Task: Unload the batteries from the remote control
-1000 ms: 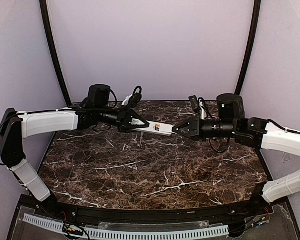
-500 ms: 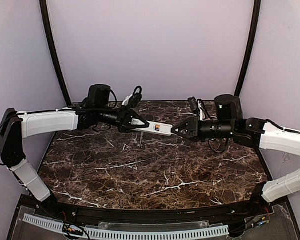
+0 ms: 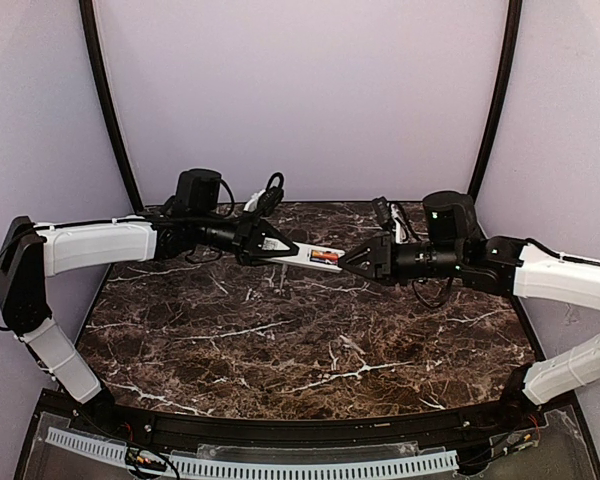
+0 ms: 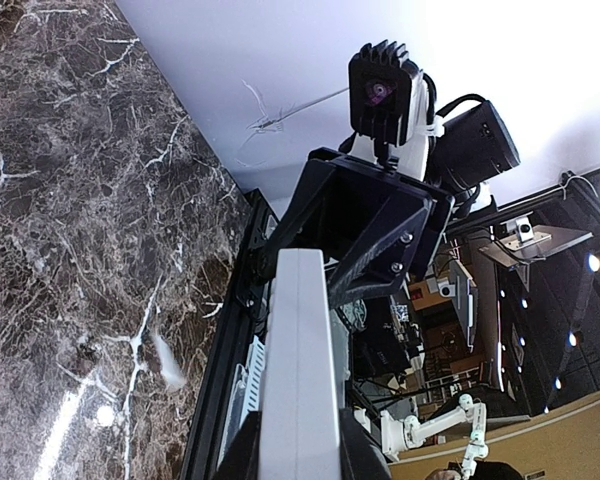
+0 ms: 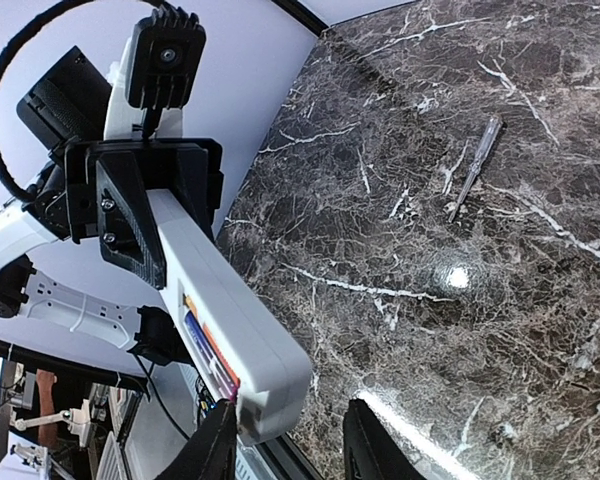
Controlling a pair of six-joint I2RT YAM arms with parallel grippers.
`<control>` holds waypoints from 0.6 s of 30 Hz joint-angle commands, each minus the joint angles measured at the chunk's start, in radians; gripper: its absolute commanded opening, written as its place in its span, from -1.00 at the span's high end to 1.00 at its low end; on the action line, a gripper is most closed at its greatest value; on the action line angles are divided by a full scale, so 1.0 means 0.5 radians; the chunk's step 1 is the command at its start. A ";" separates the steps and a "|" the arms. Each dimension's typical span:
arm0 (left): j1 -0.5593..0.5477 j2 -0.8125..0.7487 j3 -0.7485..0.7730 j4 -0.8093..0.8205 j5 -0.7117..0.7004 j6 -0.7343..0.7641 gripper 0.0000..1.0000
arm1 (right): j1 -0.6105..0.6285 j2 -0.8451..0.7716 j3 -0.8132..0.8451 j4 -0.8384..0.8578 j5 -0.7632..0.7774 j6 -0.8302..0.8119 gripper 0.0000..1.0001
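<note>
Remote control (image 3: pixel 313 256) held in mid-air above the marble table (image 3: pixel 280 345), clamped at one end by the left gripper (image 3: pixel 286 250), batteries (image 5: pixel 210 352) exposed in its recess; right gripper (image 5: pixel 295 445) jaws parted at the free end.

The left arm (image 3: pixel 90 245) and right arm (image 3: pixel 565 280) have white shells and black joints. Black cables (image 3: pixel 272 188) loop beside black cylindrical motor housings (image 3: pixel 198 187) at the wrists.
</note>
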 commanded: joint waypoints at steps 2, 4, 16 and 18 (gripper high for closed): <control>-0.002 -0.029 0.000 0.046 0.047 0.016 0.99 | 0.007 0.024 0.031 0.046 -0.012 -0.016 0.34; -0.002 -0.037 0.000 0.042 0.043 0.019 0.99 | 0.008 0.008 0.011 0.045 -0.005 -0.016 0.34; -0.002 -0.055 0.115 -0.454 -0.220 0.338 0.99 | 0.003 -0.133 -0.003 -0.049 0.052 -0.129 -0.33; -0.002 -0.056 0.135 -0.535 -0.272 0.391 0.99 | -0.001 -0.155 -0.013 -0.089 0.100 -0.137 -0.46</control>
